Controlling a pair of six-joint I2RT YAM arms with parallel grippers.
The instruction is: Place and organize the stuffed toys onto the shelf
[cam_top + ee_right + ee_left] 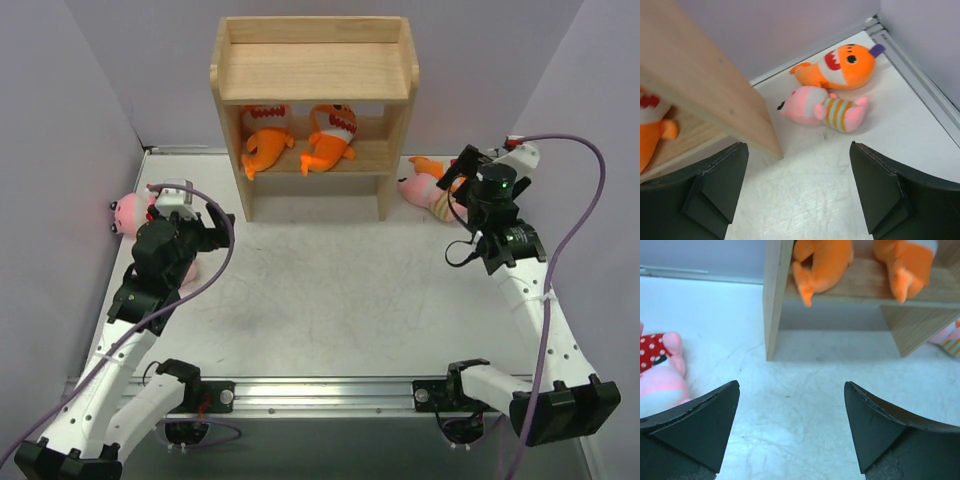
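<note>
The shelf [315, 70] stands at 12 o'clock on the table [330, 300], with its open side facing the arms so they can reach in. One orange fish [266, 140] and a second orange fish [330, 135] lie side by side on the middle board, tails hanging over the front edge. A polka-dot doll [660, 365] lies on the table at 9 o'clock, close to the side wall. The left claw [790, 385] is wide open with nothing in it. It is well above the table and points at the shelf's left leg, with the doll off at its 9 o'clock, so I think it must turn that way to grab it. At 2 o'clock, just beside the shelf, a third orange fish [847, 65] and a striped doll [827, 110] lie touching each other. The right claw [797, 146] is wide open too and holds nothing. It points at those two, likely to pick up the striped doll, which is nearer.
</note>
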